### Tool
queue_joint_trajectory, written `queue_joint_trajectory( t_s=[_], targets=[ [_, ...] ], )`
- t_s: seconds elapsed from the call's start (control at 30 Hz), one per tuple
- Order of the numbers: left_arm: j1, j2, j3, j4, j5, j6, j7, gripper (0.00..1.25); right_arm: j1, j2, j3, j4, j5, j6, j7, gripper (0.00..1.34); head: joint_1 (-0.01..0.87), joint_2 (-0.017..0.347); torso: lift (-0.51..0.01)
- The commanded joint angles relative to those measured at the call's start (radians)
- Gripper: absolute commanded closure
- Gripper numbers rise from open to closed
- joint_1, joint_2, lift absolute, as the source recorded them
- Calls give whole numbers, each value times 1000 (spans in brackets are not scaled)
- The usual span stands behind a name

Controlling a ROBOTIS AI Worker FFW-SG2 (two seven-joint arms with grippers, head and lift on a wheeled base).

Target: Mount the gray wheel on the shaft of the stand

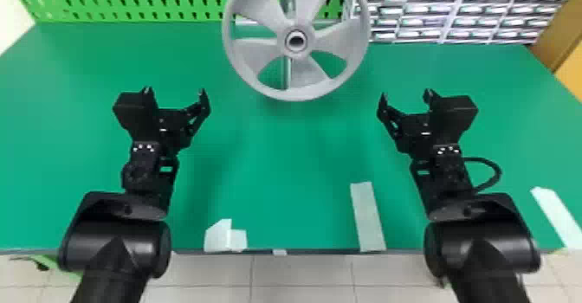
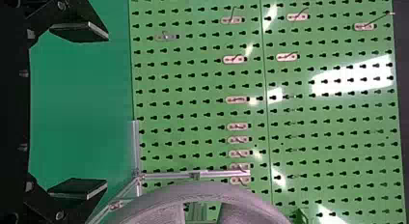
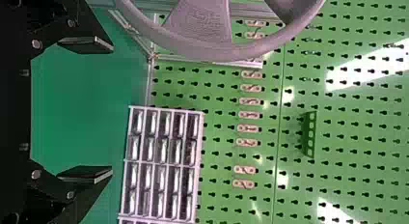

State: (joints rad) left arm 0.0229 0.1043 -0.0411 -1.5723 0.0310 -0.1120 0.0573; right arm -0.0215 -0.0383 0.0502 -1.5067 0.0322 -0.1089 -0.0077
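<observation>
While my left end effector (image 1: pixel 174 91) hangs over the desk (image 1: pixel 290 150) with its two fingers well apart, the gray wheel (image 1: pixel 296 55) lies off at its 2 o'clock, clear of my touch. My right end effector (image 1: pixel 405 93) mirrors it – fingers spread a little less wide – and from there the wheel is at 10 o'clock, also apart from me. In each wrist view I see my pair of flat fingers facing each other across a gap, green desk behind it, and part of the wheel's rim farther out.

Taking the middle of my head view as the dial's centre, the wheel is up at 12 o'clock, upright in front of the metal stand (image 1: pixel 286 75), its hub facing me with a ringed dark opening. How far the hub sits along the shaft, I cannot tell. Green pegboard (image 1: pixel 130 1) spans 10 to 11 o'clock, and a rack of small drawers (image 1: pixel 446 10) sits between 1 and 2. Pale tape marks my near side of the desk – a patch (image 1: pixel 218 236) at 7 o'clock, a strip (image 1: pixel 367 215) between 4 and 5.
</observation>
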Motion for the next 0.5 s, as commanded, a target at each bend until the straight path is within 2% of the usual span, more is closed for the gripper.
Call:
queue_joint_trajectory(
  t_s=[0.0, 0.47],
  targets=[
    [0, 0, 1, 0, 0, 0, -1, 205, 0, 0, -1, 2, 0, 0, 0, 381, 865, 52, -101],
    [2, 0, 4, 0, -17, 8, -1, 205, 0, 1, -3, 3, 0, 0, 0, 381, 865, 52, -101]
  ],
)
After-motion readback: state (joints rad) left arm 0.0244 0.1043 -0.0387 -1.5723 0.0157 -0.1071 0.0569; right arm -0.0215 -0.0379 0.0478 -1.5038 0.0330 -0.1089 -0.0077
